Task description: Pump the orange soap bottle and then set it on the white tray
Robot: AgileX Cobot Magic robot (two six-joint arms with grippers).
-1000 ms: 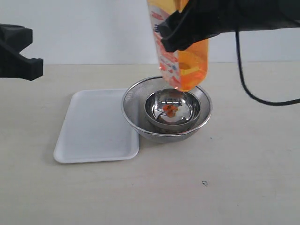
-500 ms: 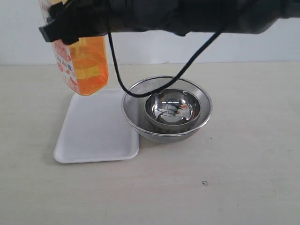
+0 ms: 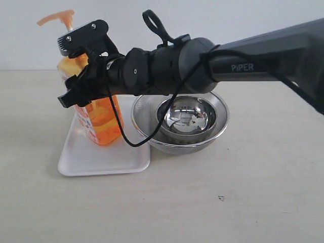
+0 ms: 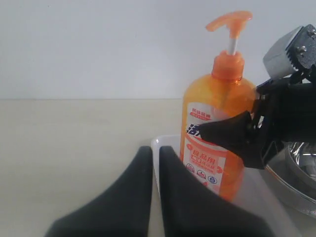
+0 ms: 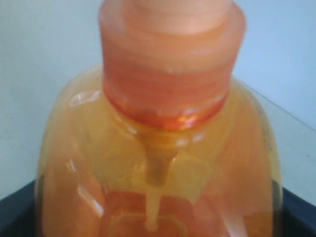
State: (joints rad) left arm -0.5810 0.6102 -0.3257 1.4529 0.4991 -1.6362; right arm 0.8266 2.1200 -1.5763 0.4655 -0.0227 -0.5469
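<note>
The orange soap bottle (image 3: 101, 121) stands slightly tilted with its base down on the white tray (image 3: 101, 161); its orange pump head is up. My right gripper (image 3: 83, 93) reaches across from the right and is shut on the bottle's upper body. In the right wrist view the bottle (image 5: 158, 148) fills the picture, with dark fingers (image 5: 10, 212) at the lower corners. The left wrist view shows the bottle (image 4: 212, 133) around the tray's middle, one right finger (image 4: 232, 136) across its label, and my left gripper (image 4: 155, 148) shut and empty in front of the tray.
A round steel mesh strainer (image 3: 220, 124) with a smaller shiny steel bowl (image 3: 187, 119) inside stands right beside the tray, under the right arm. Its rim (image 4: 296, 187) shows in the left wrist view. A black cable loops down from the arm over the strainer's left rim.
The right arm carried the bottle from above the steel bowl leftward, then lowered it onto the tray. The left gripper, seen at the left edge a second ago, left the exterior view.
</note>
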